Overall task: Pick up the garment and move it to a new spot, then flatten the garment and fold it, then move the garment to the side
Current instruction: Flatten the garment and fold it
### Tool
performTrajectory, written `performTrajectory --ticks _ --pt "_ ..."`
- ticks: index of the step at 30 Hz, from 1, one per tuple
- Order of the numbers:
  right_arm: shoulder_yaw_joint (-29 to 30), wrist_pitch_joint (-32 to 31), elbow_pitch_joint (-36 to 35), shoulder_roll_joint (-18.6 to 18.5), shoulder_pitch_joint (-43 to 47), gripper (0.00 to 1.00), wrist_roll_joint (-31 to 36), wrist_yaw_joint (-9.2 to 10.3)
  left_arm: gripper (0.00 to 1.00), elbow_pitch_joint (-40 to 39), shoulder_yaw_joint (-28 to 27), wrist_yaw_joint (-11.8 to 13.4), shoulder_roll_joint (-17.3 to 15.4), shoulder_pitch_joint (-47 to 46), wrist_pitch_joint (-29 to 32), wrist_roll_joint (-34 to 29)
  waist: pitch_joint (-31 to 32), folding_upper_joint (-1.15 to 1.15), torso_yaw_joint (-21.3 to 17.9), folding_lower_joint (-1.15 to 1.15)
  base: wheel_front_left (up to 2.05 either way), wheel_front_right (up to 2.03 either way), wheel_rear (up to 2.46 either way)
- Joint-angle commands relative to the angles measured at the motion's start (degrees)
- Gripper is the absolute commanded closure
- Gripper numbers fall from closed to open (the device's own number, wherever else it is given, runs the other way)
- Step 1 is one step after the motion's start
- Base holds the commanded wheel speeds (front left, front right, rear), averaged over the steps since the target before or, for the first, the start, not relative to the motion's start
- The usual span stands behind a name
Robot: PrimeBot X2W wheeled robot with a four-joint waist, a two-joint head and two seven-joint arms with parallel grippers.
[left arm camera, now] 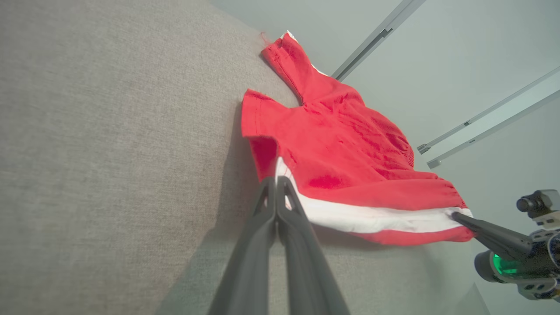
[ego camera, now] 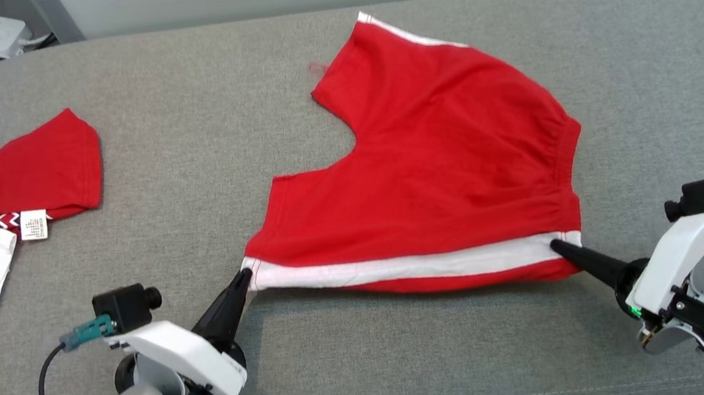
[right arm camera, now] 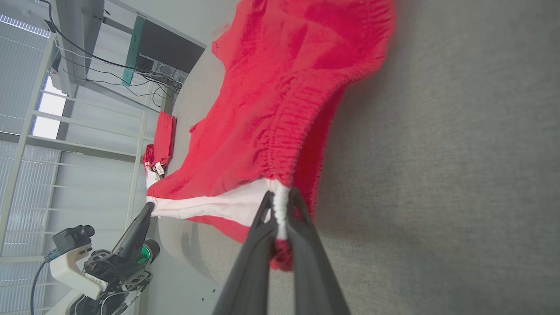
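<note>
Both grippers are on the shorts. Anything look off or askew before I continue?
Yes. The shorts lie askew: one leg angles off toward the back, and a red flap is folded under the white stripe stretched between the left gripper and right gripper. A loose red thread lies by the far hem.

white tag (ego camera: pixel 33 225), print too small to read

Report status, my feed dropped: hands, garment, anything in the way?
Left hand shut on red shorts, hem corner. Right hand shut on waistband corner. Other garment lies far left, apart.
</note>
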State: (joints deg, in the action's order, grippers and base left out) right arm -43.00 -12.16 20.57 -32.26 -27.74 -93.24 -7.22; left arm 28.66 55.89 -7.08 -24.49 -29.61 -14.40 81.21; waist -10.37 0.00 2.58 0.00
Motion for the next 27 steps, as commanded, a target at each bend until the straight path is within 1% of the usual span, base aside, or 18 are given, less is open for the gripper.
performTrajectory --ticks 1,12,13,14,15,18,20,24,27 --pt "-0.22 -0.10 -1.64 -0.96 1.71 1.00 -0.02 -0.26 1.00 -0.01 -1.82 -0.40 -2.03 -0.14 -0.59 -0.51 0.93 0.00 -0.22 0.00 0.00 0.00 0.00" --pt "-1.72 -0.97 -1.58 -1.17 4.98 1.00 1.67 -0.26 1.00 3.01 1.39 -0.40 -1.02 2.72 -0.60 -0.30 3.43 0.00 -0.31 0.00 0.00 0.00 0.00" --pt "-1.74 -0.44 -1.26 -1.31 5.00 0.89 2.31 -0.26 0.97 3.49 1.40 -0.40 -0.93 2.67 -0.60 -0.62 3.50 0.00 -0.31 0.00 0.00 0.00 0.00" --pt "-1.78 0.31 -1.06 -1.35 4.91 0.00 3.12 -0.26 0.62 4.05 1.31 -0.41 -0.81 2.58 -0.60 -1.20 3.58 0.00 -0.31 0.00 0.00 0.00 0.00" --pt "-1.63 1.06 -0.81 -1.32 4.87 0.00 3.56 -0.26 0.00 4.51 1.13 -0.41 -0.59 2.62 -0.60 -1.58 3.68 0.00 -0.32 0.00 0.00 0.00 0.00" --pt "-1.17 3.35 -0.04 -1.71 4.77 0.00 4.98 -0.26 0.00 6.25 0.27 -0.41 -0.09 2.75 -0.60 -3.16 4.08 0.00 -0.31 0.00 0.00 0.00 0.00" --pt "-0.65 4.94 0.40 -2.20 4.88 0.00 5.60 -0.26 0.00 7.64 -1.39 -0.41 0.03 2.74 -0.60 -5.00 4.42 0.00 -0.28 0.00 0.00 0.00 0.00" --pt "0.53 9.97 1.36 -3.45 4.99 0.00 8.15 -0.26 0.00 9.22 -7.25 -0.41 0.76 3.46 -0.60 -10.38 5.32 0.00 -0.32 0.00 0.00 0.00 0.00" --pt "1.97 17.09 3.38 -3.52 4.71 0.00 11.61 -0.26 0.00 9.20 -12.85 -0.41 1.72 4.44 -0.60 -15.83 6.01 0.00 -0.32 0.00 0.00 0.00 0.00"
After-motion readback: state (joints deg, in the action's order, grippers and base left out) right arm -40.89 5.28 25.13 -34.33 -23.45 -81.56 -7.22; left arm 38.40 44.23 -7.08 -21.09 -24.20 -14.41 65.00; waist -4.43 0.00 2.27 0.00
